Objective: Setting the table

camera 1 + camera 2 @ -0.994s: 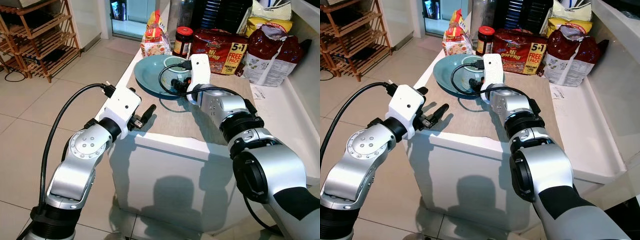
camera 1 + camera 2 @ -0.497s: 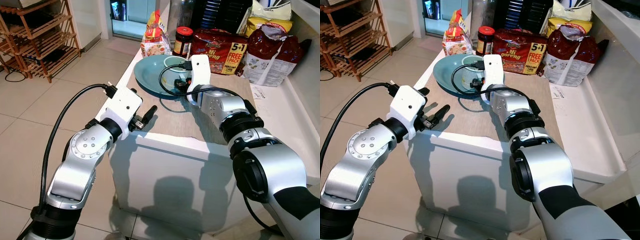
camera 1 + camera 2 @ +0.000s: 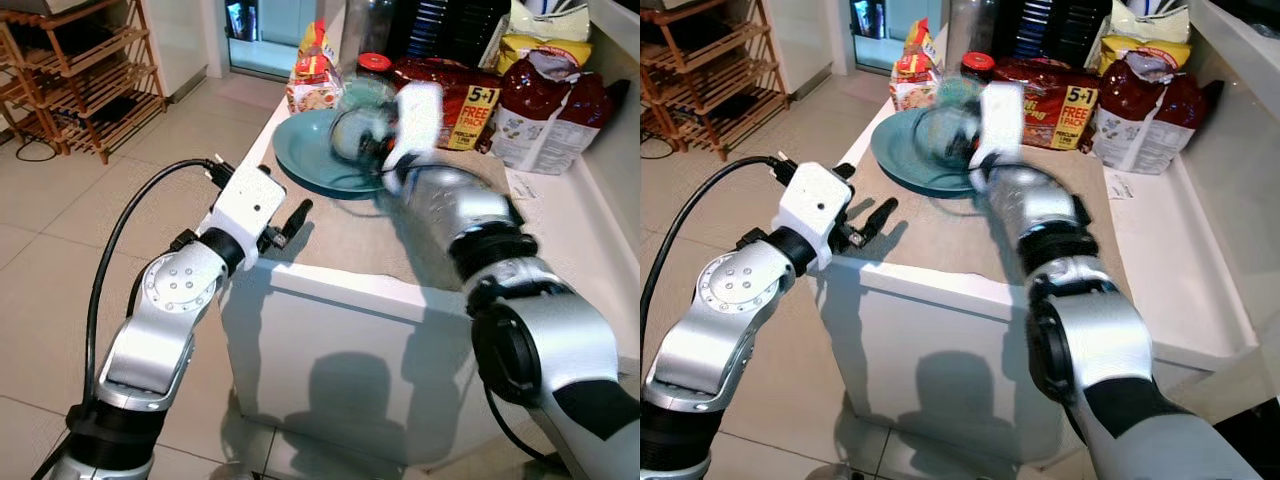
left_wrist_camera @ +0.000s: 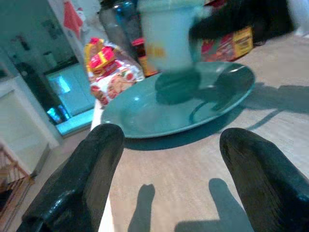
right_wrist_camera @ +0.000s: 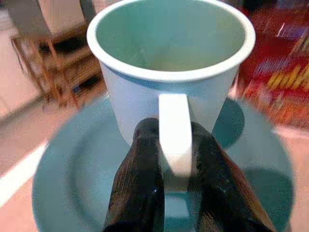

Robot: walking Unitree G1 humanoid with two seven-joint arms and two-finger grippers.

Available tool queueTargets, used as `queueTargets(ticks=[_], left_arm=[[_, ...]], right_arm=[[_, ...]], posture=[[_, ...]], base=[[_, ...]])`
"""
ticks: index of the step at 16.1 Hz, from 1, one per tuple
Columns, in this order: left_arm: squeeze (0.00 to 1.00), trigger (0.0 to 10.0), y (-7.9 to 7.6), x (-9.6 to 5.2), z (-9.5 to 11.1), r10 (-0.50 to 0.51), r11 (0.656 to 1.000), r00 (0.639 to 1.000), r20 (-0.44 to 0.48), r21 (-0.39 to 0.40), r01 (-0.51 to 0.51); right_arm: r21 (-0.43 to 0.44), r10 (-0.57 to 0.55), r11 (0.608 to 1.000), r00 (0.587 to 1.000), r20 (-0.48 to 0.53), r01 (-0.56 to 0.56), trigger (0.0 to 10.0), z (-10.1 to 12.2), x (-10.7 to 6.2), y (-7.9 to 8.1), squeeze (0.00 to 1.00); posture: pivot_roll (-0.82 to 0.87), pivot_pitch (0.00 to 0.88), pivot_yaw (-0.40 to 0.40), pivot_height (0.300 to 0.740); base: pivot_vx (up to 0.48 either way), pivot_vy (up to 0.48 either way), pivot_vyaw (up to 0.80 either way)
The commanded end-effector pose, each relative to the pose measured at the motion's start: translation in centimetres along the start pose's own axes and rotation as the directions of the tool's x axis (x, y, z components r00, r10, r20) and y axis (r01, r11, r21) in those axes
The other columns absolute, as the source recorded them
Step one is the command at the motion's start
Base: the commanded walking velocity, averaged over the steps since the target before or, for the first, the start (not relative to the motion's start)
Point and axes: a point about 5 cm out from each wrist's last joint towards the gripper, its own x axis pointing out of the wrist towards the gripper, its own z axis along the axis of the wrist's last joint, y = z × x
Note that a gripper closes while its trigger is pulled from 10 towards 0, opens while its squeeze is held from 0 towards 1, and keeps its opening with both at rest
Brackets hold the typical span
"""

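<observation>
Above plate (image 5: pixel 72 193), mug (image 5: pixel 169 63) upright, mouth up

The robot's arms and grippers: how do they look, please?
Both arms have silver, rounded shells with black joint rings. Each wrist carries a white boxy housing with a black cable plugged in. The left gripper and the right gripper each have two long, glossy black fingers.

Since the earlier frames the right claw (image 5: pixel 171 193) has risen from the teal plate (image 3: pixel 310 160), carrying the pale green mug (image 5: pixel 171 82) up with it. The mug, previously resting inside the plate, now hangs above it, pinched at the handle, clear of the plate surface. The right arm is motion-blurred in the head views. The left claw (image 4: pixel 169 179) has edged slightly toward the plate along the counter (image 3: pixel 340 235) near-left edge
</observation>
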Motion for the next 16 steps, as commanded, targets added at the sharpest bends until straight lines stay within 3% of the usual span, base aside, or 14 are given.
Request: queueTargets(ticks=[1,2,3,4,5,7,10,14,16], left_arm=[[0.0,10.0,0.4,0.2,0.3,0.051,0.999,0.998,0.024,0.001,-0.051],[0.0,10.0,0.4,0.3,0.7,0.065,0.996,0.996,0.059,-0.061,-0.062],[0.0,10.0,0.8,0.3,1.6,0.15,0.971,0.981,0.123,-0.205,-0.123],[0.0,10.0,0.8,0.3,1.7,0.162,0.968,0.979,0.127,-0.213,-0.133],[0.0,10.0,0.5,0.2,1.3,0.155,0.972,0.981,0.118,-0.198,-0.13],[0.0,10.0,-0.3,-0.1,0.9,0.128,0.975,0.986,0.106,-0.197,-0.105],[0.0,10.0,-1.5,0.3,0.9,0.069,0.982,0.991,0.111,-0.182,-0.048],[0.0,10.0,-1.2,0.7,0.6,0.087,0.981,0.991,0.103,-0.181,-0.068],[0.0,10.0,-1.3,0.8,0.2,0.093,0.979,0.993,0.076,-0.19,-0.077]], right_arm=[[-0.003,-0.014,1.0,0.992,0.126,0.015,0.0,1.8,-1.1,-0.8,0.0],[0.011,-0.013,1.0,0.987,0.16,0.012,0.0,2.2,-1.7,-0.9,0.0],[0.052,-0.015,0.999,0.972,0.236,0.003,0.0,2.5,-4.1,-1.4,0.0],[0.052,-0.014,0.999,0.968,0.249,0.001,0.0,2.5,-4.6,-1.4,0.0],[0.016,-0.022,1.0,0.951,0.307,0.018,10.0,1.9,-6.9,-1.6,0.0],[-0.083,0.035,0.997,0.925,0.379,-0.004,10.0,1.3,-9.4,-0.9,0.0],[-0.025,0.017,1.0,0.919,0.395,-0.008,10.0,-0.6,-12.5,0.1,0.0],[0.034,-0.08,0.997,0.931,0.355,0.072,10.0,-2.4,-13.8,-0.3,0.0],[0.015,-0.075,0.997,0.939,0.337,0.074,10.0,-2.9,-13.9,-0.2,0.0]], posture=[[0.11,0.0,-0.084,0.74],[0.11,0.0,-0.083,0.74],[0.1,0.0,-0.091,0.74],[0.1,0.0,-0.091,0.74],[0.09,0.0,-0.094,0.74],[0.08,0.0,-0.085,0.74],[0.08,0.0,-0.066,0.74],[0.05,0.0,-0.052,0.74],[0.05,0.0,-0.06,0.74]], base=[[0.0,0.0,0.0],[0.0,0.0,0.0],[0.0,0.0,0.0],[0.0,0.0,0.0],[0.0,0.0,0.0],[0.0,0.0,0.0],[-0.344,0.0,0.0],[-0.367,0.0,0.0],[-0.171,0.0,0.0]])
